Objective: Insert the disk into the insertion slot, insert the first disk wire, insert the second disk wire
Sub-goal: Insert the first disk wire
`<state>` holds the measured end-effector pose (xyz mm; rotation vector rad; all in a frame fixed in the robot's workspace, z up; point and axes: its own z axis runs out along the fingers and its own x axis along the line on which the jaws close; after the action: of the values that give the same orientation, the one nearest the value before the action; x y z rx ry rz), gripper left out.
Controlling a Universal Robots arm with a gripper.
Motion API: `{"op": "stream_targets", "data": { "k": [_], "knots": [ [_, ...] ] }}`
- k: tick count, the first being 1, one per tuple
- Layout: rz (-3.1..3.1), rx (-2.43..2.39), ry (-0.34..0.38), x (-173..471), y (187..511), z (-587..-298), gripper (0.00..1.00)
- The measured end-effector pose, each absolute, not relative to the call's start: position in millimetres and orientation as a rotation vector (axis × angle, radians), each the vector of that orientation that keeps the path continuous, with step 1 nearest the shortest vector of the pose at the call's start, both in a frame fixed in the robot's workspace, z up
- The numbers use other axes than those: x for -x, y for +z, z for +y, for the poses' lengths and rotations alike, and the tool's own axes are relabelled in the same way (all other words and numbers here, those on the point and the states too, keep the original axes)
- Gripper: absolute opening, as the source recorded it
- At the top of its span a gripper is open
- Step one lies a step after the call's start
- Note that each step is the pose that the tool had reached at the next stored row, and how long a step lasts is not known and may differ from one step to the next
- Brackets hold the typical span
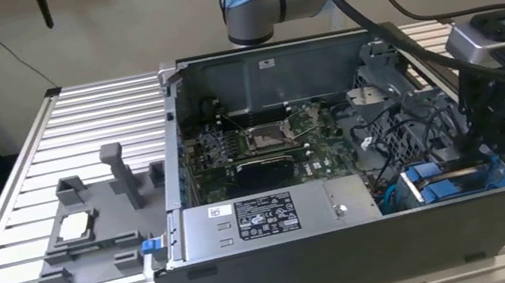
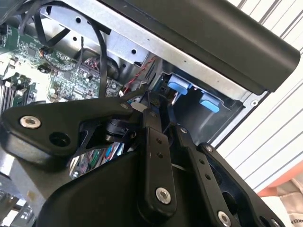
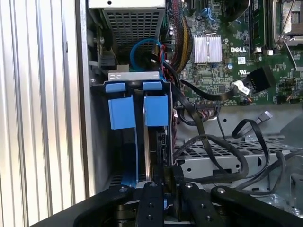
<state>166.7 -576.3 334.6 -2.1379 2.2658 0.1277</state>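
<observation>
Down in the insertion slot (image 3: 100,151), the disk (image 3: 157,146) between closed jaws.

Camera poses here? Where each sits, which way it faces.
Exterior view: off-arm, high, looking down into the open dark grey metal computer case; arm and black tool show.
First wrist view: on the wrist, looking along the tool into the case.
Second wrist view: on the wrist, past the tool's links toward the case wall.
Both wrist views share the blue plastic bay tabs.

Smooth plastic rails (image 3: 122,112), matt metal insertion slot (image 3: 98,142).
</observation>
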Motion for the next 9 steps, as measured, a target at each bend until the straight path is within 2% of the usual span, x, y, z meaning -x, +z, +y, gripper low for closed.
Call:
{"op": "stream_targets", "data": {
  "k": [3, 4, 9],
  "knots": [
    [2.265, 2.137, 0.13, -166.2, 337.5, -576.3, 0.2],
    [2.265, 2.137, 0.129, -166.1, 341.9, -576.3, 0.27],
    [2.265, 2.137, 0.128, -164.6, 360.1, -576.3, 0.27]
  ]
}}
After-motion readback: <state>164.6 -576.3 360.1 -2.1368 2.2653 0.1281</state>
